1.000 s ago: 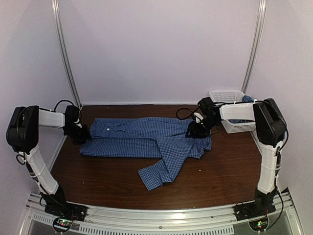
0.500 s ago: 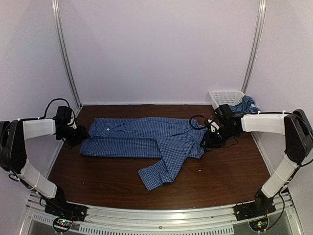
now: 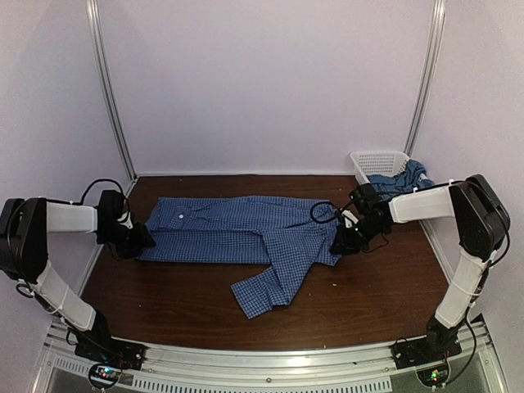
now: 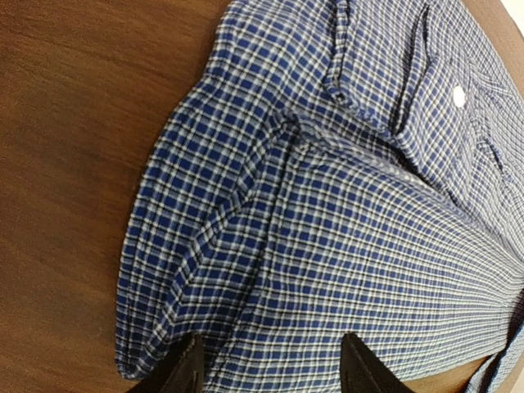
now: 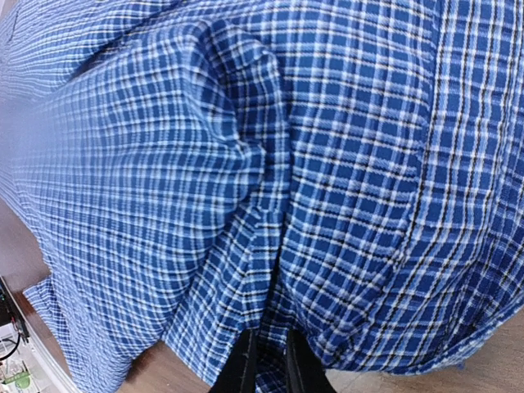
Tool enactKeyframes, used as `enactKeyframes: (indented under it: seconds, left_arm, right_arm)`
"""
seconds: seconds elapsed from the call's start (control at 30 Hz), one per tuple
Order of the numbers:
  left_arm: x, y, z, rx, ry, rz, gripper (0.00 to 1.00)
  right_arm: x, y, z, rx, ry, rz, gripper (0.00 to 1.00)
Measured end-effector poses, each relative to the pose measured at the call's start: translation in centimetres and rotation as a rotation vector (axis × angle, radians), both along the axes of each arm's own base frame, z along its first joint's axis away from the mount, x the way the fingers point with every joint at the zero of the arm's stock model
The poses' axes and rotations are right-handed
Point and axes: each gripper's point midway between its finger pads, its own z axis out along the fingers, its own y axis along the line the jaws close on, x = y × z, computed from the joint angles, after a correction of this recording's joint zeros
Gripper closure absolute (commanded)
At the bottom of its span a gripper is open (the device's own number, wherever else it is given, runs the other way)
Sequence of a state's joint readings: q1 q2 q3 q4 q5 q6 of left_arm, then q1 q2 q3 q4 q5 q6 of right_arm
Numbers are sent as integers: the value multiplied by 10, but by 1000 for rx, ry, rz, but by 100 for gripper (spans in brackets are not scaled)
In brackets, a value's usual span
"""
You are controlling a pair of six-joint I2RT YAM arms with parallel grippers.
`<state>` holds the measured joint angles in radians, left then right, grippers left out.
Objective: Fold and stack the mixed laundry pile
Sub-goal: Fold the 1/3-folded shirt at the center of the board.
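The blue-and-white checked shirt (image 3: 246, 229) lies spread flat across the table, with one sleeve trailing toward the front. My left gripper (image 3: 141, 240) is at the shirt's left edge. In the left wrist view it (image 4: 270, 370) is open, its fingers spread over the shirt (image 4: 327, 205). My right gripper (image 3: 340, 244) is at the shirt's right edge. In the right wrist view it (image 5: 270, 367) is nearly closed, pinching a fold of the shirt (image 5: 246, 164). The teal-blue t-shirt (image 3: 407, 175) hangs over the basket's rim at the back right.
A white lattice basket (image 3: 378, 160) stands at the back right corner. The brown table (image 3: 377, 295) shows bare wood in front of the shirt. Metal frame posts rise at the back corners.
My left gripper has moved slightly toward the front at the shirt's left edge. My right gripper has moved a little to the right and toward the front, at the shirt's right edge.
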<state>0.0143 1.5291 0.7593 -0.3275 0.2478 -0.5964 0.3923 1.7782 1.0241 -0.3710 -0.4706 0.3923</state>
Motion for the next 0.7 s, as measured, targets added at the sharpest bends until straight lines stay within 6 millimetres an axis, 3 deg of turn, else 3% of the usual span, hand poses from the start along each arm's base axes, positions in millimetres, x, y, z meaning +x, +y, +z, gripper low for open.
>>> enactKeyframes:
  seconds: [0.13,0.33,0.53,0.6,0.7]
  left_arm:
    - [-2,1,-12,3,27,7,46]
    - [1,9,-12,1,8,33,43]
    - [0,4,6,14,-48,-7,32]
    - [2,-10,22,35,-103,-68,29]
    - [2,-66,55,42,-226,-269,28]
  right_arm:
    - [-6,-5,-14,-24,24,0,89]
    - [-11,-17,-17,-23,-1,-11,88]
    - [-27,-32,-11,-40,1,-15,71]
    - [-35,-36,-6,-55,10,-11,68]
    - [-38,-38,11,-49,-11,-9,66]
